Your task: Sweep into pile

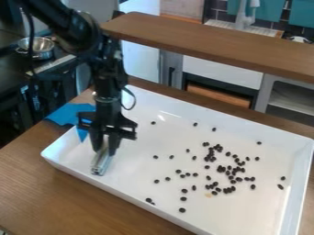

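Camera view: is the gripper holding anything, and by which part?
The gripper holds a silvery, bar-like tool by its upper end, its lower end pointing down into the white tray.

Tray [135, 172] white throughout; beans [182, 210] black, one small fleck [208, 195] among them tan; bar [100, 166] silver-grey; cloth [64, 114] bright blue. Table [36, 188] mid-brown with streaked wood grain; ledge [208, 43] a similar brown; gripper [105, 148] and arm [76, 27] black; bowl [40, 45] silver; cupboards [305, 14] teal; wall tiles [264, 23] dark, crossed by paler grid lines.
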Robot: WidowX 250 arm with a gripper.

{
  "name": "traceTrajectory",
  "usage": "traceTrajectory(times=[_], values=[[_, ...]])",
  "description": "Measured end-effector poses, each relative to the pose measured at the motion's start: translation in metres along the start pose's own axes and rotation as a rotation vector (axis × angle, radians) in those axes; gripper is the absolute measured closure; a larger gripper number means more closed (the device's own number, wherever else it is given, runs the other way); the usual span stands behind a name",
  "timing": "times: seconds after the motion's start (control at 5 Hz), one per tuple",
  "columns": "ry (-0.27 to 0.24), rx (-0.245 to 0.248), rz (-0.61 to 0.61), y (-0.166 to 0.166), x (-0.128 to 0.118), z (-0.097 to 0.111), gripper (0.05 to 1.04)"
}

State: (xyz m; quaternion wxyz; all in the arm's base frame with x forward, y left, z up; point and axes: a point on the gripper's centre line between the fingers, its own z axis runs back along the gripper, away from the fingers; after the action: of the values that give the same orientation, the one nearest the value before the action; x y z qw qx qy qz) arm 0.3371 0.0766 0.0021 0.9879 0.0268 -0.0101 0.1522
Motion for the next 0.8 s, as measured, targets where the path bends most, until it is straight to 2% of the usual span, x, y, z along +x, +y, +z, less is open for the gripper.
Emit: traceTrajectory(times=[0.4, 0.8], values=[[-0.012, -0.003, -0.016, -0.036, -0.005, 0.0, 0.745], [0.025, -0.021, 0.039, -0.06, -0.001, -0.002, 0.745]])
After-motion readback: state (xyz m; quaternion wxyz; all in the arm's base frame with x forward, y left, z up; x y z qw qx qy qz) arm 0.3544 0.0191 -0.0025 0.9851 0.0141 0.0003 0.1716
